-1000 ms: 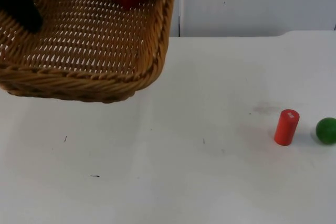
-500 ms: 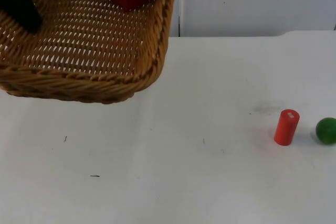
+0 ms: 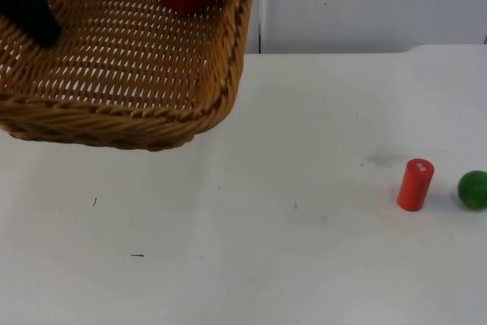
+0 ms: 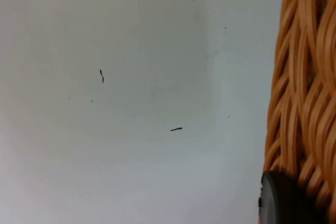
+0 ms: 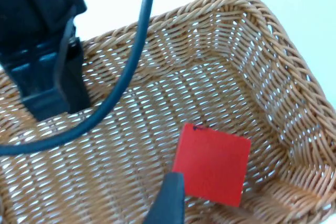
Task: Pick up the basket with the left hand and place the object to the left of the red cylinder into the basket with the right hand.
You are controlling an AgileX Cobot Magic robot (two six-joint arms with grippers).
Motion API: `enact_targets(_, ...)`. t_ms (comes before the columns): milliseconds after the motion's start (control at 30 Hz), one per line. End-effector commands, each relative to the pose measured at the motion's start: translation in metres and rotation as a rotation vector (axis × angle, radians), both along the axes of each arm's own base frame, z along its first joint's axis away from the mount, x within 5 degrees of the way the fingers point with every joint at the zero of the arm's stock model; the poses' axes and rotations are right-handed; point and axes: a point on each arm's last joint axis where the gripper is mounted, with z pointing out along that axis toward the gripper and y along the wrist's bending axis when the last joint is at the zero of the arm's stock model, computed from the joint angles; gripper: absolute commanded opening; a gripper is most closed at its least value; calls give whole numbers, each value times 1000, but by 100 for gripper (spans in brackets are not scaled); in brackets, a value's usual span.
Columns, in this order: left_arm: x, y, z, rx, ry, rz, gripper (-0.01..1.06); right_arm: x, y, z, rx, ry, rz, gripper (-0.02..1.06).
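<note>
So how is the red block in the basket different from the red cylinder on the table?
The red block has flat faces and square corners; the red cylinder is round and slim. The block lies inside the wicker basket, which is held up off the table, while the cylinder stands upright on the white table beside a green ball. Both are the same bright red.

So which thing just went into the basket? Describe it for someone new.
Find the woven wicker basket held above the white table. On its floor lies a red cube-shaped block, unlike the upright red cylinder and green ball outside.
</note>
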Motion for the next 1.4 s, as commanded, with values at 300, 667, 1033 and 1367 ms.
enact_targets(300, -1, -3, 4, -23, -22, -10, 0, -21, -17, -19, 69, -11, -21, 77)
enact_targets(667, -1, -3, 4, -23, -21, -13, 0, -33, -30, -24, 64, -8, -24, 77)
enact_targets(1033, 0, -3, -15, -25, 40, -27, 0, -36, -32, -18, 87, -24, -24, 77)
enact_targets(1367, 11, -7, -34, -66, 61, -37, 0, -36, -32, -18, 89, -26, -24, 77)
